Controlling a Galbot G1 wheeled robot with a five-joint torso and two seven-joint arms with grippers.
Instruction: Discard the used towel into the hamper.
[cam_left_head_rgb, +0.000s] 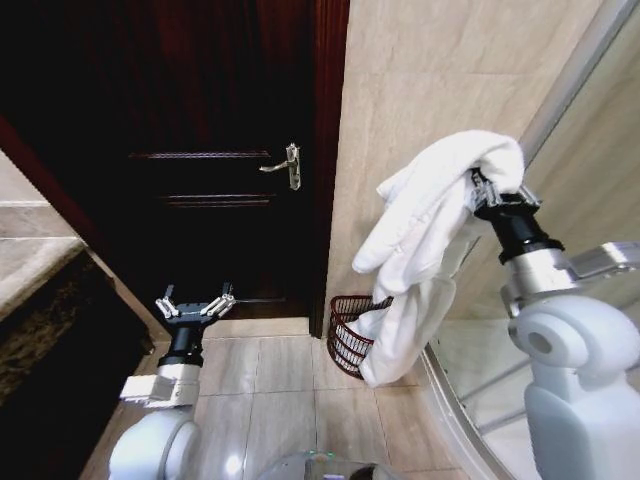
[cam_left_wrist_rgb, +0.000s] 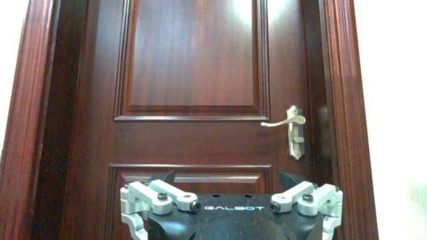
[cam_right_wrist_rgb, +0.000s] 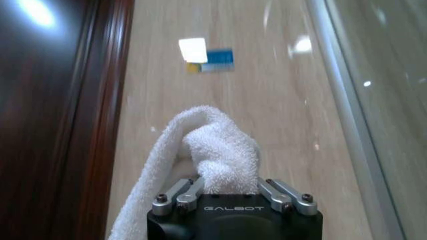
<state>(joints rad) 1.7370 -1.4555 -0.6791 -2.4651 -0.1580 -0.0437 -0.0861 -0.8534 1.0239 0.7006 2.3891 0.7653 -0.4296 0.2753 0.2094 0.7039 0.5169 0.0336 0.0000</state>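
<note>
Right gripper (cam_left_head_rgb: 487, 190) clamped on white towel (cam_left_head_rgb: 430, 230), held high by the tiled wall; towel drapes down, its tail hanging in front of the hamper (cam_left_head_rgb: 347, 335) on the floor. Left gripper (cam_left_head_rgb: 193, 306) open, idle near the door (cam_left_head_rgb: 200, 150). Pickup done; drop left. Towel thick, fluffy, bunched.

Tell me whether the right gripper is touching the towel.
Touching: the right wrist view shows the right gripper closed on the towel.

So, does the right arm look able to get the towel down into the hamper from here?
Probably yes. The right gripper holds the towel up high, its tail hanging just in front of the hamper on the floor by the wall, with nothing between them. The left gripper sits well aside.
</note>
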